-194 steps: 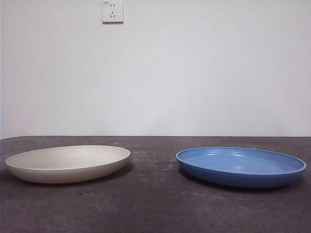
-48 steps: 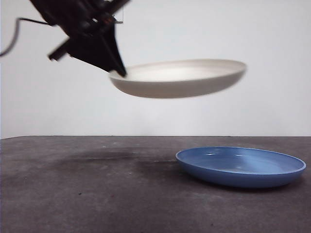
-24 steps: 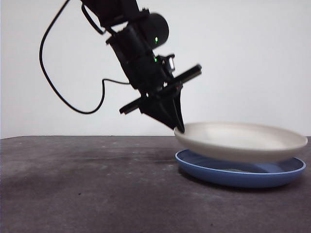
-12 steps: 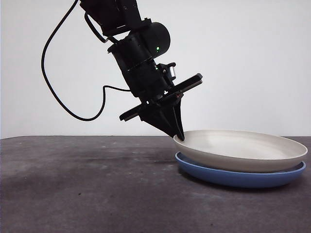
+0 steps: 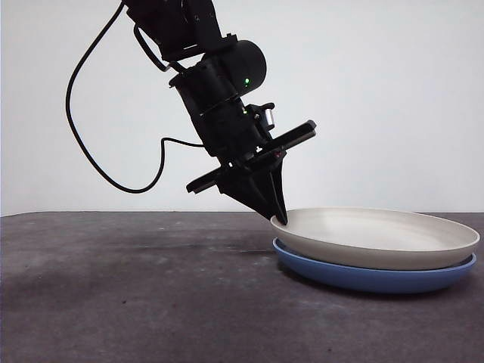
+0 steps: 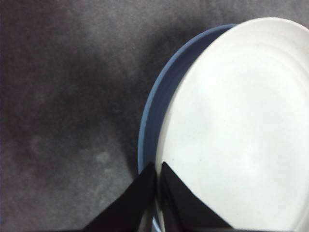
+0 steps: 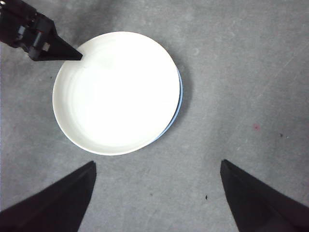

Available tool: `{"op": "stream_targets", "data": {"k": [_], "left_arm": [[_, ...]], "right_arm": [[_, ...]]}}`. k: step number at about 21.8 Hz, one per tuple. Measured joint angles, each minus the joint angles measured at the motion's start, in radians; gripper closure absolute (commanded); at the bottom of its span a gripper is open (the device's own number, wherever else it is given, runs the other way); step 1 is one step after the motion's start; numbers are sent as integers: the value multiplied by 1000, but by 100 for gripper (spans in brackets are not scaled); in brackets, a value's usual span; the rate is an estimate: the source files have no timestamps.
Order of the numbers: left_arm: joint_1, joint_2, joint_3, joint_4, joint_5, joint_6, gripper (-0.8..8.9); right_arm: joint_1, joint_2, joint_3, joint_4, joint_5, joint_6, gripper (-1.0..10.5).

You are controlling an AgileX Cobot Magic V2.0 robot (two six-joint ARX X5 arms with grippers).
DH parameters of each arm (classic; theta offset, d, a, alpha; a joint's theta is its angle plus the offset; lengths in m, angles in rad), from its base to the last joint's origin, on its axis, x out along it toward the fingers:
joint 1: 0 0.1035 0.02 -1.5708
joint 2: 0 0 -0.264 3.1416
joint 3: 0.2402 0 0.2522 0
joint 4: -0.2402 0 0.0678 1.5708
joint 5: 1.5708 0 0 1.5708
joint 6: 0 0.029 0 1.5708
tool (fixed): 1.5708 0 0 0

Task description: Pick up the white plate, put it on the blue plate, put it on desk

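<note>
The white plate lies nested on the blue plate at the right of the desk. My left gripper comes down from the upper left and is shut on the white plate's left rim. In the left wrist view its jaws pinch the white plate's rim, and the blue plate shows as a crescent beside it. My right gripper is open and empty, high above the desk. A thin sliver of the blue plate shows there, as does the left gripper.
A black cable loops down from the left arm, above the desk. A plain white wall stands behind the desk. The desk's left half is bare dark surface.
The left gripper has lowered the white plate from a tilted hover just above the blue plate until it rests nested in it. The jaws stay shut on the rim.
</note>
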Motion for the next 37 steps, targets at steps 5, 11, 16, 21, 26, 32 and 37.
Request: {"op": "stream_targets", "data": {"k": [5,11,16,21,26,32,37], "left_arm": [[-5,15,1,1,0,0,760],[-16,16,2,9,1,-1,536],[-17,16,6,0,0,-1,536],[-17,16,78,-69,0,-1,536],[-16,16,249,-245,0,36,536],[17,-29,467,-371,-15,102,538],[79,-272,471,-382,-99,143,543]], "right_arm": [[0,-24,0,0,0,4,532],[0,-32,0,-5,0,8,532],[0,-32,0,-19,0,8,532],[0,-32,0,-19,0,8,532],[0,-32,0,-19,0,8,532],[0,-31,0,-19,0,8,532],[0,-31,0,-7,0,8,532]]}}
